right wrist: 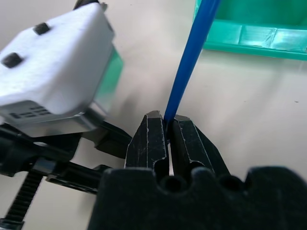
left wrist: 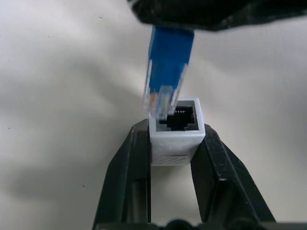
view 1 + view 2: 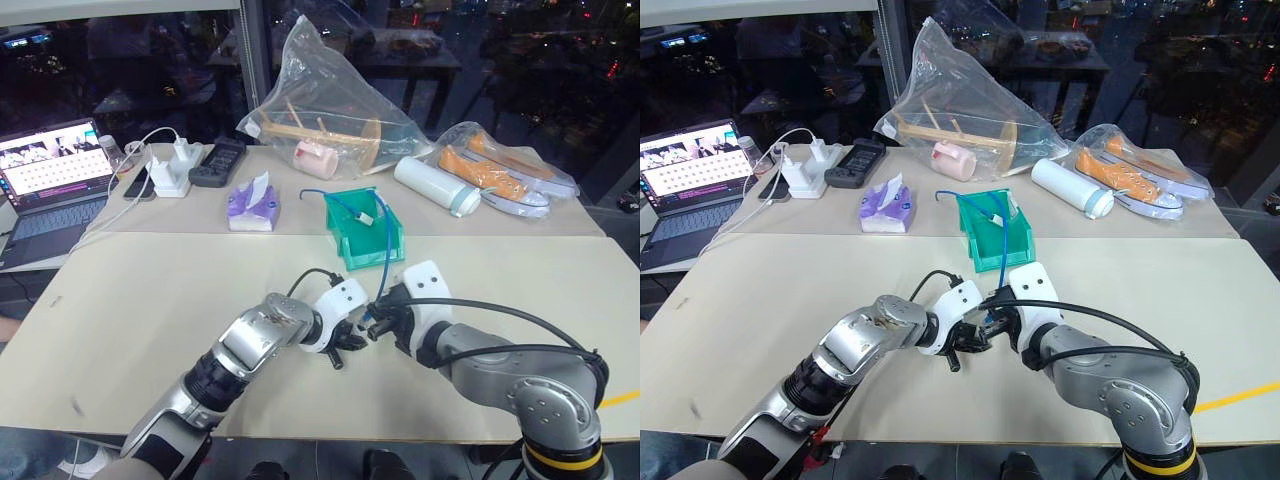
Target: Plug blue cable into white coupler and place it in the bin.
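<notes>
The white coupler [image 2: 175, 143] is pinched between the black fingers of my left gripper [image 2: 173, 128], its dark socket facing outward. My right gripper [image 1: 167, 117] is shut on the blue cable [image 1: 189, 57] just behind its clear plug [image 2: 163, 96]. The plug's tip hovers at the socket's edge, slightly off to one side and not seated. Both grippers [image 3: 362, 335] meet low over the table's front middle. From there the cable [image 3: 386, 255] rises to the teal bin [image 3: 345, 235], where its far end lies.
Left of the bin is a purple tissue pack [image 3: 252, 205]; behind it are a clear bag with wooden parts [image 3: 330, 110], a white bottle [image 3: 435, 185] and bagged orange shoes [image 3: 500, 170]. At the far left sit a laptop [image 3: 50, 175], a white power adapter [image 3: 172, 170] and a black remote [image 3: 217, 162].
</notes>
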You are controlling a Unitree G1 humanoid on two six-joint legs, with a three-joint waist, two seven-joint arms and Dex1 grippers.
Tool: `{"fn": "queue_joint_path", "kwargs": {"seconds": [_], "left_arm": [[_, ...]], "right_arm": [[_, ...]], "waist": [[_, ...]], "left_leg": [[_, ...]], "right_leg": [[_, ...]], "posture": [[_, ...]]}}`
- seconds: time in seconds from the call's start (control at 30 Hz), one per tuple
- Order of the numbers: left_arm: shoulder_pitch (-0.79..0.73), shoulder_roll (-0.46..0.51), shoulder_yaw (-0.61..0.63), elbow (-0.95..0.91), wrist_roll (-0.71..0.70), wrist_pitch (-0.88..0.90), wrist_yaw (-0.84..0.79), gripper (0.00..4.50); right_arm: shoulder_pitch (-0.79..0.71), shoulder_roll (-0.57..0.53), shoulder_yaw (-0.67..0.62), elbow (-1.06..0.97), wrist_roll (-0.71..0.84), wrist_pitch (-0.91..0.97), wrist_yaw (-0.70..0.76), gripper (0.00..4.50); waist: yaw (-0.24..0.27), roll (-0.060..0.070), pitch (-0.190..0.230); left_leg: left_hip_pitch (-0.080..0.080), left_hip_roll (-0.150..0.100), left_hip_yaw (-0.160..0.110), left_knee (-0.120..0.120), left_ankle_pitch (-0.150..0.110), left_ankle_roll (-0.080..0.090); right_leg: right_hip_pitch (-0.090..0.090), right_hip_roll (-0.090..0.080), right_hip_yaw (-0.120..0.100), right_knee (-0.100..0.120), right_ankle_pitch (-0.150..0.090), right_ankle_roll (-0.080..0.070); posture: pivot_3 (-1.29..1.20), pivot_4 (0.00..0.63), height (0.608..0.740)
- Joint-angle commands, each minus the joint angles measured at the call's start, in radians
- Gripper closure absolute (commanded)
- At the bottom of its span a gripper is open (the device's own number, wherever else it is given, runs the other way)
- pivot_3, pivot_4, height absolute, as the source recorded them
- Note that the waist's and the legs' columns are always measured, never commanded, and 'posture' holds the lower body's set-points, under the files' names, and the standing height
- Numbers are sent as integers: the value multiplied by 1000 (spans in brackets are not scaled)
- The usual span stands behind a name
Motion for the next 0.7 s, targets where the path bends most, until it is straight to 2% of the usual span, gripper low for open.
{"fn": "queue_joint_path", "kwargs": {"seconds": [0.03, 0.7], "left_arm": [[-4, -6, -25, 19, 5, 14, 14, 3835], [-21, 3, -42, 14, -3, 72, 31, 3835]], "right_arm": [[-2, 6, -24, -41, -4, 21, 10, 4500], [-20, -4, -30, -69, -85, 90, 75, 4500]], "waist": [[0, 0, 0], [-1, 0, 0]], "left_leg": [[0, 0, 0, 0, 0, 0], [0, 0, 0, 0, 0, 0]], "right_leg": [[0, 0, 0, 0, 0, 0], [0, 0, 0, 0, 0, 0]], "posture": [[0, 150, 740], [0, 150, 740]]}}
